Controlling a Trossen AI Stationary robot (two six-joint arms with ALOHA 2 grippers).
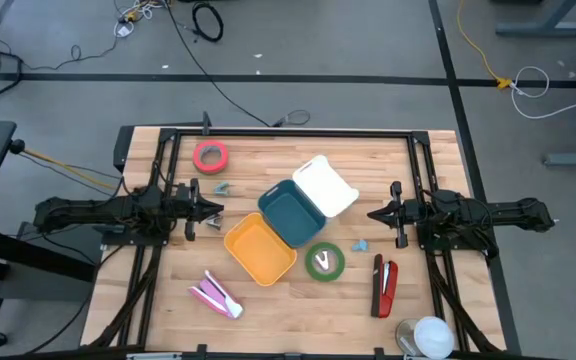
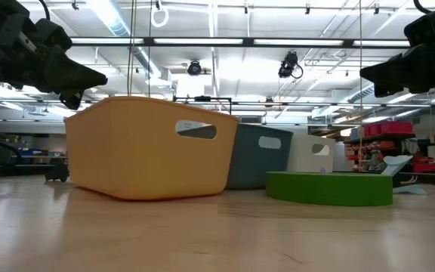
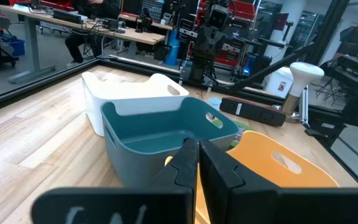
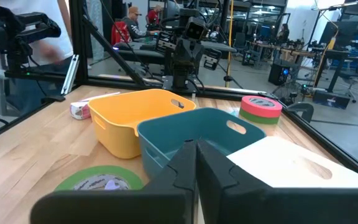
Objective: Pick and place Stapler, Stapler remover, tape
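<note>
A red-and-black stapler [image 1: 384,285] lies flat near the front right of the table. A pink-and-white stapler [image 1: 215,295] lies at the front left. Two small blue-grey stapler removers [image 1: 222,187] [image 1: 359,243] rest on the wood. A red tape roll [image 1: 210,156] lies flat at the far left, and a green tape roll [image 1: 324,261] lies flat beside the orange bin [image 1: 259,247]. My left gripper [image 1: 213,210] is shut and level at the table's left, holding nothing. My right gripper [image 1: 373,213] is shut and level at the right, also holding nothing.
Orange, teal [image 1: 291,212] and white [image 1: 323,185] bins stand in a slanting row mid-table between the two grippers. A white round lamp-like object [image 1: 428,337] sits at the front right corner. A black frame [image 1: 288,133] runs around the table. People sit at desks beyond the table.
</note>
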